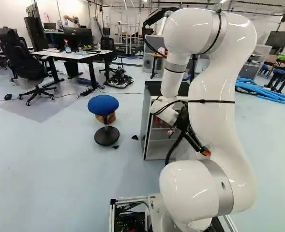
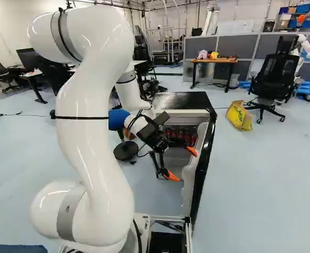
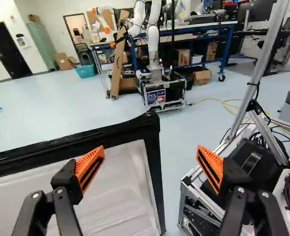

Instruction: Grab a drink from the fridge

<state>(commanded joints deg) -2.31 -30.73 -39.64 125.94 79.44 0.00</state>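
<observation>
In the right base view my gripper [image 2: 181, 164] is in front of the fridge [image 2: 182, 100], on the inner side of its swung-open door [image 2: 203, 163]. Several red drinks [image 2: 188, 137] stand on an upper shelf inside, partly hidden by the gripper. The left base view shows the gripper [image 1: 204, 152] beside my arm, with the fridge [image 1: 145, 118] beyond. In the wrist view the gripper [image 3: 150, 152] is open, with nothing held between its orange pads. The door's white inner panel [image 3: 120, 189] and black edge lie below and ahead of one finger.
A blue stool [image 1: 103, 105] stands beside the fridge. A yellow bag [image 2: 239, 115] and a black chair [image 2: 276, 74] are on the door's far side. The frame of my base [image 3: 196, 206] lies beneath the other finger. Another robot [image 3: 156, 73] stands across the room.
</observation>
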